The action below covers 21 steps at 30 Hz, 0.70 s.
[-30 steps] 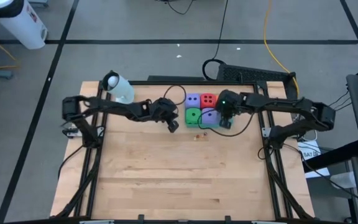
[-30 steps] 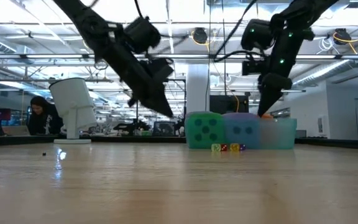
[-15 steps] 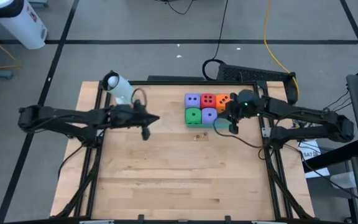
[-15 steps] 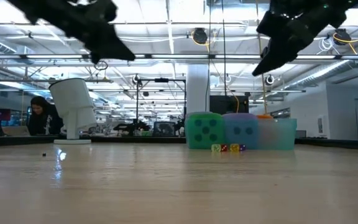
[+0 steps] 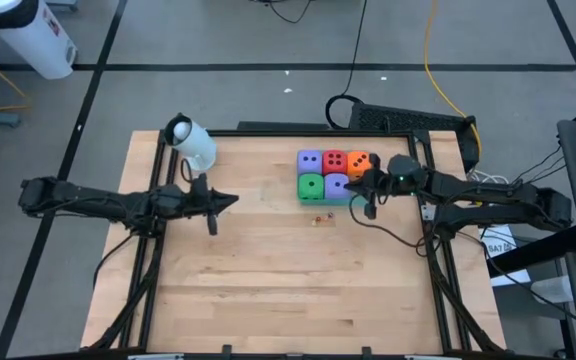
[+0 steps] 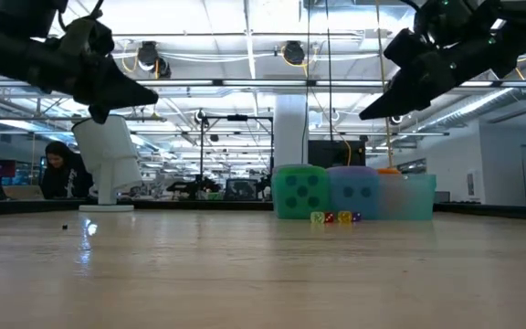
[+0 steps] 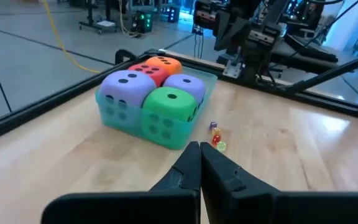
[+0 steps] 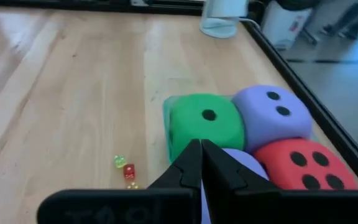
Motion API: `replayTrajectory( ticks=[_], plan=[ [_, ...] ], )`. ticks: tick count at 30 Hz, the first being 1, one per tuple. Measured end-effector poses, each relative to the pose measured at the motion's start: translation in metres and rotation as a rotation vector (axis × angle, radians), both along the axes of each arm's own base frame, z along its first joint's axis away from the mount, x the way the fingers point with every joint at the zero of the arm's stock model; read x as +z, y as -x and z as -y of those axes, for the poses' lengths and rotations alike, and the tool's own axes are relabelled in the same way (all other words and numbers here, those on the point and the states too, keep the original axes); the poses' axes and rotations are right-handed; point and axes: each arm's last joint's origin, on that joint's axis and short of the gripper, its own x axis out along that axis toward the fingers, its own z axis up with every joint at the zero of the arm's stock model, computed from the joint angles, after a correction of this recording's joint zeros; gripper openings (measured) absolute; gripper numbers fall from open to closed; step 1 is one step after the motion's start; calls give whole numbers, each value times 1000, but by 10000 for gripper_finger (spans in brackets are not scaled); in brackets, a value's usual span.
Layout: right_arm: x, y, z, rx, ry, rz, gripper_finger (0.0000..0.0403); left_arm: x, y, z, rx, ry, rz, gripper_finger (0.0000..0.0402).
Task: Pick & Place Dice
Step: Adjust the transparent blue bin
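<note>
Dice (image 5: 334,172) in green tray (image 7: 129,119), tiny dice (image 5: 320,217) beside, both end effectors clenched, empty.

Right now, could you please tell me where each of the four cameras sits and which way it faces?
High view: overhead, looking straight down on the wooden table; both dark arms show, left gripper and right gripper raised.
Low view: table height, facing the room; both arms enter from above.
Left wrist view: behind the left gripper's closed fingers, facing the translucent green tray of soft dice.
Right wrist view: behind the right gripper's closed fingers, facing the green die.
Shared: both wrist views show the tiny dice.
</note>
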Motion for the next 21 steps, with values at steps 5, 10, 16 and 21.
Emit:
replayTrajectory(
  ticks=[5, 10, 16, 21],
  plan=[
    [0, -2, -6, 10, -63, 7, 0, -2, 1, 0, -3, 8, 3, 3],
    [-5, -11, -29, 97, -147, -18, 0, -4, 0, 1, -25, 27, -7, 5],
    [-25, -16, -71, 262, -206, -185, 0, -4, 0, 1, -22, 27, -7, 19],
    [-42, -14, -81, 29, -163, -322, 0, -3, 0, 1, -22, 28, 1, 20]
  ],
)
